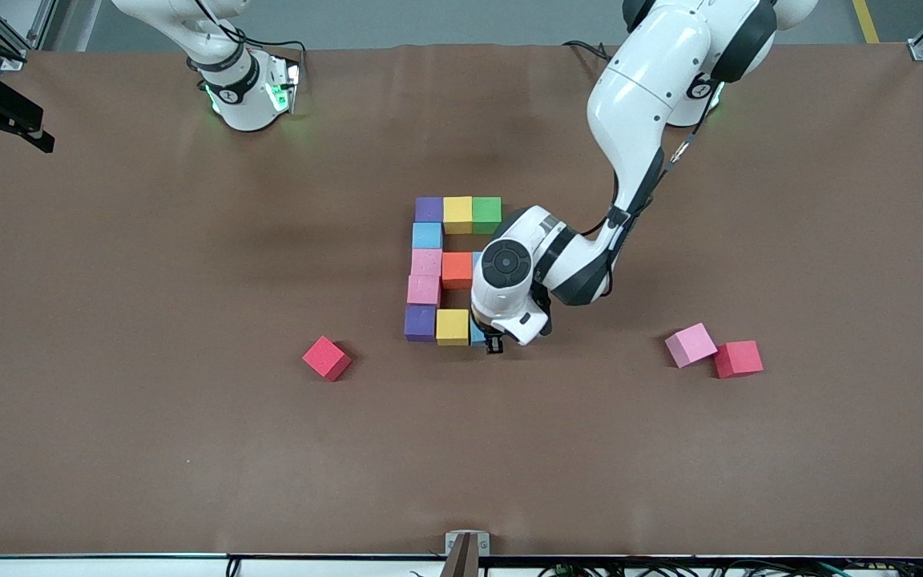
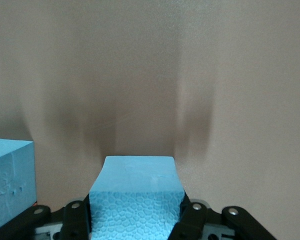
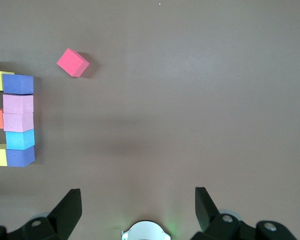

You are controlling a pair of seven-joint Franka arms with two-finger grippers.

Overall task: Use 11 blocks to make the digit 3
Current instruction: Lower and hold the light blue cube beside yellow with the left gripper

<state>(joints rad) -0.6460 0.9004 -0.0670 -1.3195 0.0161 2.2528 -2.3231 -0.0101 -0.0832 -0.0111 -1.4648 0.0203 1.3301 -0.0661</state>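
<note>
Left gripper (image 1: 495,343) is clamping a blue block (image 2: 136,197) at the figure's near row.

The block is sitting just beside the yellow block (image 1: 453,326), at the nearest row's end toward the left arm. The rest of the blocks (image 1: 428,264) are forming a column with three rows. Right gripper (image 3: 138,204) is waiting by its base, jaws spread wide, gripping nothing. Two red cubes (image 1: 327,357) and a pink cube (image 1: 691,344) are lying apart.
</note>
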